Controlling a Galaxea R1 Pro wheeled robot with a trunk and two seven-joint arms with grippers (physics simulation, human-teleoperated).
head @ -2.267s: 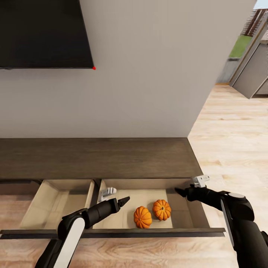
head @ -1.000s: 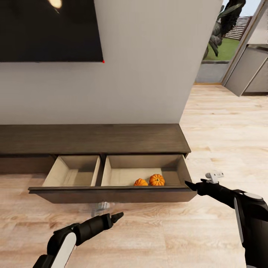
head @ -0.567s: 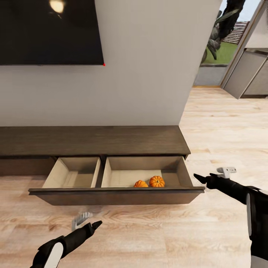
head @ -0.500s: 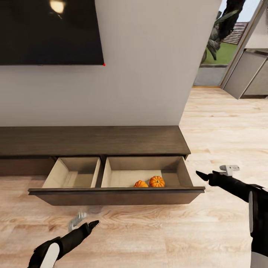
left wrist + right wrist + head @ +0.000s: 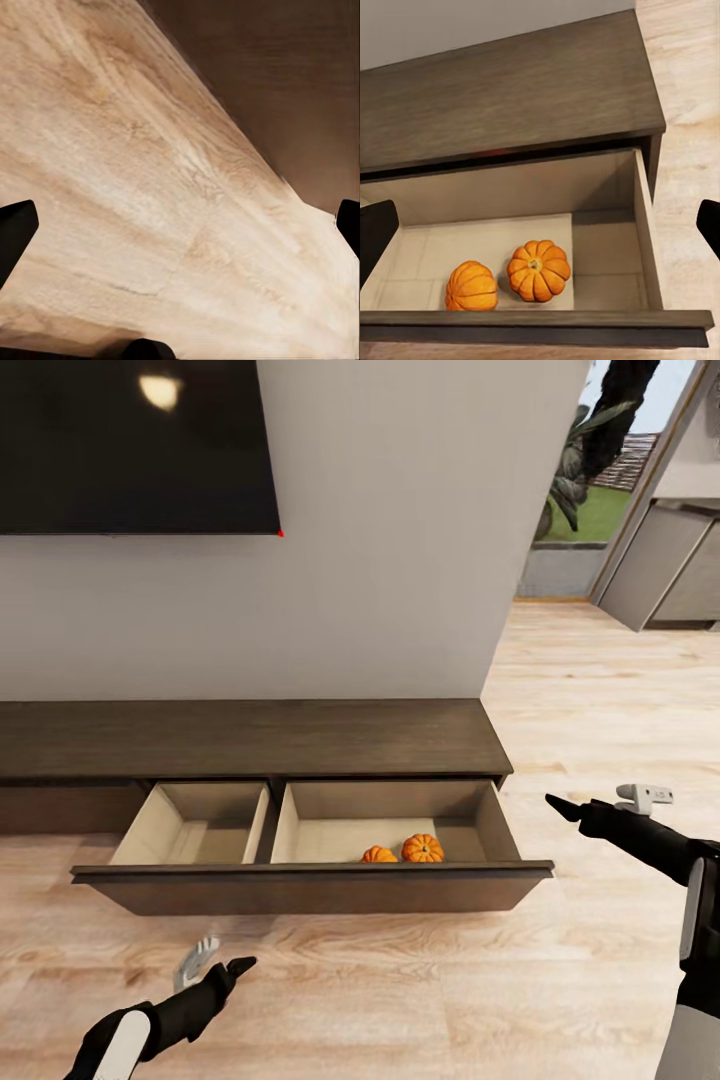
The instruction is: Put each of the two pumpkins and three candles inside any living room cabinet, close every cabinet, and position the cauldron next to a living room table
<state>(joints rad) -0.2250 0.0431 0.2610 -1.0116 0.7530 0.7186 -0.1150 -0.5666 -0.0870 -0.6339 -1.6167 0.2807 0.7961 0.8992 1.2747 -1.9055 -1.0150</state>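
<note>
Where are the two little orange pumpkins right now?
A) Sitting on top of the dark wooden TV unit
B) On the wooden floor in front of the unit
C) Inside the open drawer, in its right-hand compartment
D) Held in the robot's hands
C: both pumpkins sit side by side on the pale floor of the cabinet's pulled-out drawer, in the right-hand compartment.

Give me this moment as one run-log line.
pumpkins: both in open right drawer | cabinet: drawers open | left gripper: open, empty | right gripper: open, empty

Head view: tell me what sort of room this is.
Most likely a living room: a dark screen hangs on the wall above a long low cabinet on a wood-plank floor, with an opening to greenery outside.
</note>
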